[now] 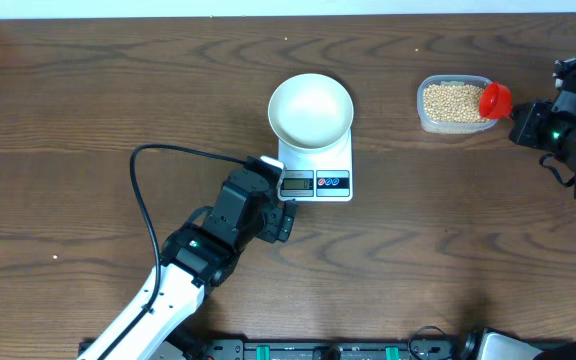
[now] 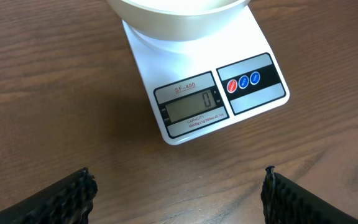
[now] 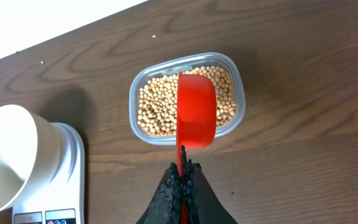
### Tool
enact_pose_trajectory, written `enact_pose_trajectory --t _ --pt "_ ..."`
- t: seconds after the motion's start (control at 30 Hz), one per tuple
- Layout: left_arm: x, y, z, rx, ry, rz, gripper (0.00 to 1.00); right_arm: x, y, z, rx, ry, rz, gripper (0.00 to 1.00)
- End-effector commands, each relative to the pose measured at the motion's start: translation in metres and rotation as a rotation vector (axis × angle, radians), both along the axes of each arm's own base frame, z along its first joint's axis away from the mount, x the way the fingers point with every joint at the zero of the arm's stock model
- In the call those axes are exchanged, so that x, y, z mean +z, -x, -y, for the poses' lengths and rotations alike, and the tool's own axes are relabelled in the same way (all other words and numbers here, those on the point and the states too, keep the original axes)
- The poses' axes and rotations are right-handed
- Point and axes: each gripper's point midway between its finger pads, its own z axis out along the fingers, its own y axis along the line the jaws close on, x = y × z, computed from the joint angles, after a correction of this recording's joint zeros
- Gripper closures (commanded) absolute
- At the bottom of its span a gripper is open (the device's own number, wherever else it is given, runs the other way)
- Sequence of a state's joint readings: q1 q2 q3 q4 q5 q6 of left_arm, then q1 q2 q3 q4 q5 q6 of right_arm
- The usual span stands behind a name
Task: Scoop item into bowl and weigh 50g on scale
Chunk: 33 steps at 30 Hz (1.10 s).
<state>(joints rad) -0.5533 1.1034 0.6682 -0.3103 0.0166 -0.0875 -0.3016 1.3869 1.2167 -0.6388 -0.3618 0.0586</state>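
A white bowl (image 1: 311, 109) stands on the white scale (image 1: 340, 158), and its inside looks bare. The scale's display (image 2: 194, 107) reads 0. My left gripper (image 1: 286, 205) hovers just in front of the scale, open, nothing between its fingers (image 2: 67, 200). Pale tan beans (image 1: 452, 101) fill a clear plastic tub (image 3: 240, 84) at the back right. My right gripper (image 3: 183, 169) is shut on the handle of a red scoop (image 3: 196, 111), which hangs over the tub with its open mouth facing left. Whether the scoop holds beans is hidden.
A black cable (image 1: 148, 200) loops over the table to the left of my left arm. The table's far edge meets a white wall (image 3: 42, 25) behind the tub. The right arm's body (image 1: 568, 125) stands at the right edge.
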Motion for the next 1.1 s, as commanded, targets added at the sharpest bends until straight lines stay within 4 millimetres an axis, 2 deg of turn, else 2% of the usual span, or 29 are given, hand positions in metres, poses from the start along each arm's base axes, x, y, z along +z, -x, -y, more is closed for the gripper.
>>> enact_pose_trajectory --t 0.0,0.17,0.53,0.67,0.83,1.07 --pt "0.0 -0.001 -0.001 0.0 -0.01 0.002 0.13 0.004 -0.004 -0.001 0.012 0.021 0.012 0.99" --pt "0.0 -0.001 -0.001 0.0 -0.01 0.002 0.13 -0.004 -0.014 -0.003 0.019 0.068 -0.029 0.99" --pt "0.0 -0.001 -0.001 0.0 -0.01 0.002 0.13 -0.008 -0.067 -0.016 0.101 0.266 -0.12 0.99" --pt "0.0 -0.001 -0.001 0.0 -0.01 0.002 0.13 -0.025 -0.069 -0.012 0.121 0.343 -0.173 0.99" --pt "0.0 -0.001 -0.001 0.0 -0.01 0.002 0.13 -0.046 -0.063 -0.01 0.147 0.357 -0.249 0.99" --pt "0.0 -0.001 -0.001 0.0 -0.01 0.002 0.12 -0.064 -0.064 -0.008 0.147 0.36 -0.299 0.99"
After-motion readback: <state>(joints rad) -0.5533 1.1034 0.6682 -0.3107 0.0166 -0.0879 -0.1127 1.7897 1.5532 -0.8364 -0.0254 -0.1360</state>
